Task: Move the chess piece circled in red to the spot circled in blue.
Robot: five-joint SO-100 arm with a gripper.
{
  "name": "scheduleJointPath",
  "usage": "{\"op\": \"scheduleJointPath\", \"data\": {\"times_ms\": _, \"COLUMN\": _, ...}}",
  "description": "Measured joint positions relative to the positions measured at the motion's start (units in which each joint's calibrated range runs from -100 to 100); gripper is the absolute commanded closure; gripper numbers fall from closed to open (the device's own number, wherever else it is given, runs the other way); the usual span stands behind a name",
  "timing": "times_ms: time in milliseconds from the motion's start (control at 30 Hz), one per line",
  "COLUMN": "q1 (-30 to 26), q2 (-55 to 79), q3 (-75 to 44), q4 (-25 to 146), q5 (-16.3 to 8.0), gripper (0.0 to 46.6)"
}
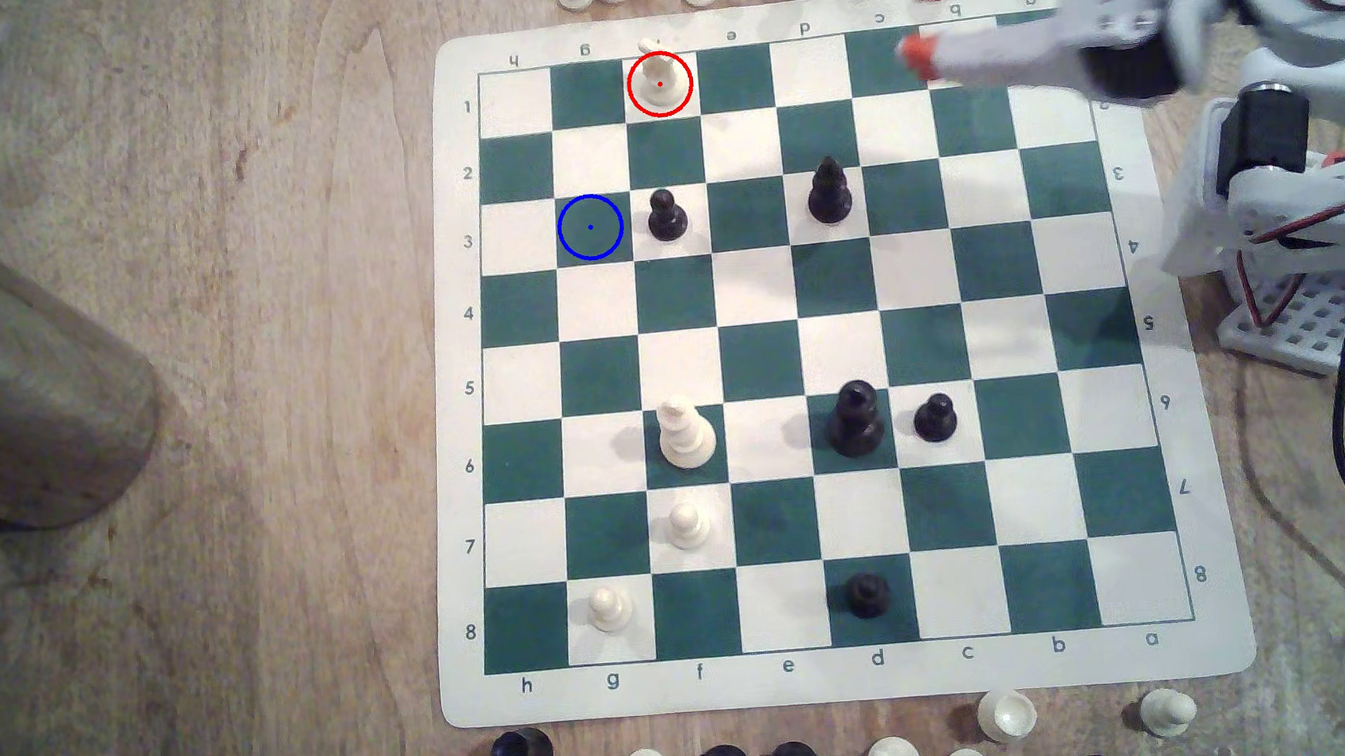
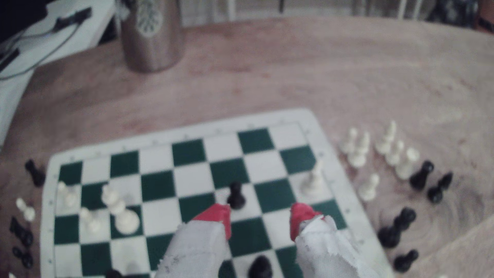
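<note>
We are holding our gripper (image 1: 913, 18) spread and empty above the board's (image 1: 842, 676) far edge. The cream knight (image 1: 659, 80) is sitting untouched in its red ring; the blue-ringed green square (image 1: 590, 227) is waiting vacant, so everything remains undone.

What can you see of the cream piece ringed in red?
The red-ringed cream piece looks like glossy plastic, with a round base and an uneven, slanted knight-like head. It stands upright on the white f1 square at the board's far edge in the exterior view, touching nothing but the board. The open gripper is well off to that view's right.
</note>
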Motion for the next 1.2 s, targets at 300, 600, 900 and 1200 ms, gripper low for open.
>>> {"op": "scheduleJointPath", "data": {"times_ms": 300, "q1": -0.37, "q2": 19.61, "q3": -3.98, "q4": 1.51, "q5": -4.59, "gripper": 27.6}}
{"op": "scheduleJointPath", "data": {"times_ms": 600, "q1": 1.33, "q2": 32.76, "q3": -6.42, "q4": -3.11, "q5": -6.45, "gripper": 28.1}}
{"op": "scheduleJointPath", "data": {"times_ms": 900, "q1": 3.1, "q2": 49.27, "q3": -17.08, "q4": -6.61, "q5": -6.25, "gripper": 28.2}}
{"op": "scheduleJointPath", "data": {"times_ms": 1200, "q1": 5.6, "q2": 63.26, "q3": -28.29, "q4": -6.85, "q5": -5.32, "gripper": 27.8}}
